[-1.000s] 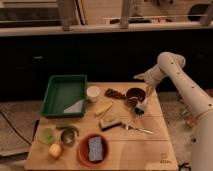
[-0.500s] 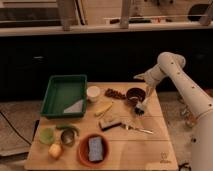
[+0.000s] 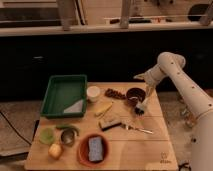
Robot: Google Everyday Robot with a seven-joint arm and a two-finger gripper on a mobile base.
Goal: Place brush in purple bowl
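Brush (image 3: 111, 122) lies flat near the middle of the worktop (image 3: 145, 152), a small blocky rectangle with a pale back over dark bristles, well in from every edge. A slim silver utensil (image 3: 139, 129) lies just to its right, and a pale yellow elongated piece (image 3: 103, 108) sits just beyond its far-left end. Bare light wood stretches from the brush to the worktop's near right corner.

The purple bowl (image 3: 134, 93) stands further back and to the right, round, deep and dark, close to the far edge and not far from the right edge. A cluster of small dark lumps (image 3: 115, 93) rests just left of it, then a white cup (image 3: 93, 93).

The claw (image 3: 140, 108) hangs from the white arm (image 3: 172, 75) at the bowl's near right rim, pointing down, apart from the brush; I cannot tell whether it is wide or narrow.

On the left, a rectangular green tray (image 3: 57, 97) with raised walls fills the far corner. Along the near edge stand an orange-red bowl (image 3: 82, 152) holding a flat blue sponge (image 3: 95, 149), a yellow round fruit (image 3: 55, 149) and a small green bowl (image 3: 47, 135).
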